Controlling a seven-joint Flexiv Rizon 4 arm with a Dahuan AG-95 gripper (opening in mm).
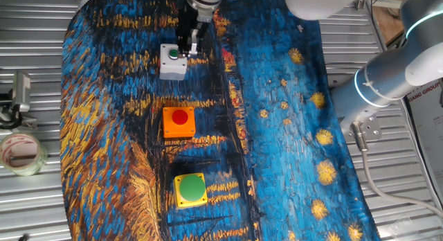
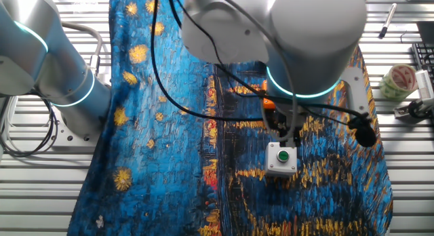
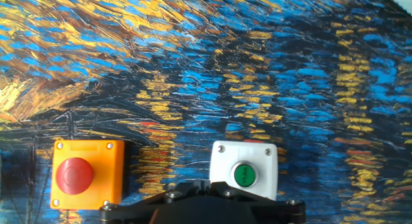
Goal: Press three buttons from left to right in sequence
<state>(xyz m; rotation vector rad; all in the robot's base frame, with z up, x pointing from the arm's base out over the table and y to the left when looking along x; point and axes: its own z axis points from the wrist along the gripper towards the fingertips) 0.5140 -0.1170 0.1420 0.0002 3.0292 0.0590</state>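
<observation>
The gripper hangs just above the white-grey box, beside its small green button; its fingers are pressed together. That box sits near one end of the painted blue-and-gold cloth. The orange box with red mushroom button lies mid-cloth, and the yellow box with large green button lies toward the opposite end.

Painted blue-gold cloth over slatted metal table; tape roll at edge.
</observation>
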